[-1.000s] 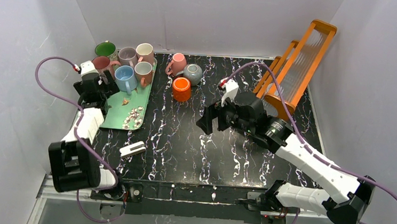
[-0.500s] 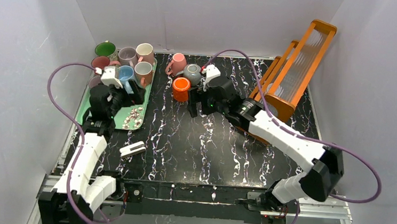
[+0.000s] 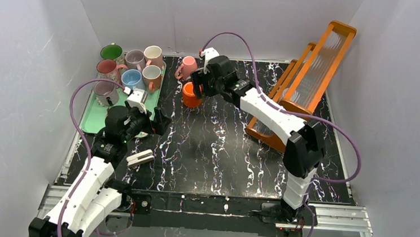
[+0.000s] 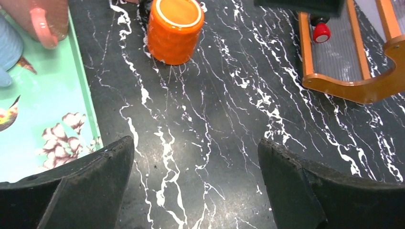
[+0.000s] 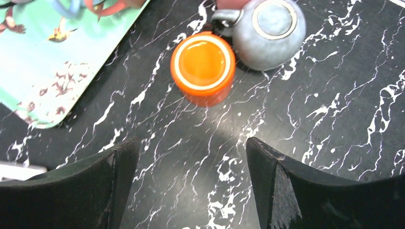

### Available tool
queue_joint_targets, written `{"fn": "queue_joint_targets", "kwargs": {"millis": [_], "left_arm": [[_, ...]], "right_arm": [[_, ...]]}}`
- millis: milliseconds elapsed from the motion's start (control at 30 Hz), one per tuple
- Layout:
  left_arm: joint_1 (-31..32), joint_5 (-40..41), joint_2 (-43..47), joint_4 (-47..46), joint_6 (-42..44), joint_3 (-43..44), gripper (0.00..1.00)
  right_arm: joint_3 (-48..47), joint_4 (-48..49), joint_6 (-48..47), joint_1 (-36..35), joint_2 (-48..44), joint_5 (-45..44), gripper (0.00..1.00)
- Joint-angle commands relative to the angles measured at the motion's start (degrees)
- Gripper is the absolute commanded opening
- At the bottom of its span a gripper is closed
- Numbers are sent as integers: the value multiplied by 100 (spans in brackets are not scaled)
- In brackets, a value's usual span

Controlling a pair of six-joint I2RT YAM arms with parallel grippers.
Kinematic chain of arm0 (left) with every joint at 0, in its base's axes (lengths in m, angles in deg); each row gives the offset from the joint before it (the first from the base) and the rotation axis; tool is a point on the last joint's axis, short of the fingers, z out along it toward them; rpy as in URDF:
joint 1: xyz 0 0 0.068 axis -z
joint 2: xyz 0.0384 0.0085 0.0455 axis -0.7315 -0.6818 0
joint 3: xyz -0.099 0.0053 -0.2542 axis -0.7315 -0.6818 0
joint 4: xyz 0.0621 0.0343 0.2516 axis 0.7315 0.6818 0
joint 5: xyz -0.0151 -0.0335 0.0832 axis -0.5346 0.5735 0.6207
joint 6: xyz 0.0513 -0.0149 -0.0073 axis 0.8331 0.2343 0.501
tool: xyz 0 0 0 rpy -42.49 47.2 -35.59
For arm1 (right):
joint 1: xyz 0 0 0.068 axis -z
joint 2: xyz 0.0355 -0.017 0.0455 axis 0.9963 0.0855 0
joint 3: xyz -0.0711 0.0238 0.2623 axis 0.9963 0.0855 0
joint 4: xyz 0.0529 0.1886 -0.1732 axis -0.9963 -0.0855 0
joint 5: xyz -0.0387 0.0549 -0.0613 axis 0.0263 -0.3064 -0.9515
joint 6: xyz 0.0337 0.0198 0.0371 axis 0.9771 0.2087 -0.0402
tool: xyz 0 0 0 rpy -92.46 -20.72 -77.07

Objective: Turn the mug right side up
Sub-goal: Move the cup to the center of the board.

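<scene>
Orange mug (image 5: 203, 67), upside down on bench (image 3: 222, 148), grey mug (image 5: 270, 31) just beside it. Right claw (image 5: 191, 143) just above it, jaws wide, empty; left claw (image 4: 195, 143) wide, well apart.

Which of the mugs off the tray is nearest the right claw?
The orange mug, base up, directly ahead of the open right claw. The grey mug, also base up, sits just beyond it, farther from the claw.

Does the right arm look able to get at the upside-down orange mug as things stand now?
Probably yes. The right pincer hangs open near the orange mug, with nothing between them. The grey mug stands close beside it and may crowd one finger.
</scene>
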Motion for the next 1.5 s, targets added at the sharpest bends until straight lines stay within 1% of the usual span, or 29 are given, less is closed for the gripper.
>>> {"fn": "queue_joint_targets", "kwargs": {"millis": [0, 100, 233, 367, 533, 600, 700, 867, 1000, 1100, 1267, 1467], "left_arm": [[135, 953, 274, 652, 23, 208, 98], [179, 1895, 288, 1169, -191, 457, 98], [213, 2615, 342, 1564, -289, 722, 98], [212, 2606, 358, 1663, -295, 798, 98], [212, 2473, 393, 1660, -278, 809, 98], [216, 2432, 399, 1660, -278, 796, 98], [212, 2421, 383, 1652, -278, 798, 98], [210, 2381, 357, 1660, -291, 793, 98], [212, 2330, 275, 1650, -303, 792, 98], [216, 2337, 308, 1637, -304, 792, 98], [211, 2340, 323, 1634, -304, 781, 98], [212, 2411, 354, 1659, -296, 785, 98]], "right_arm": [[-598, 29, -135, 346, 421, 408, 87], [-945, 16, -92, 421, 844, 603, 84], [-1598, -153, -64, 420, 1456, 770, 78], [-1982, 37, -111, 439, 1859, 635, 74], [-2488, 87, -144, 445, 2367, 765, 71], [-2628, 91, -128, 439, 2556, 964, 69], [-2738, 97, -146, 445, 2765, 893, 67], [-2706, 81, -252, 442, 2986, 681, 65], [-2749, -498, -225, 439, 3039, 644, 62], [-2378, -589, -198, 437, 2832, 554, 57], [-1969, -809, -289, 351, 2548, 441, 54], [-1320, -1061, -276, 275, 2125, 739, 52]]}}
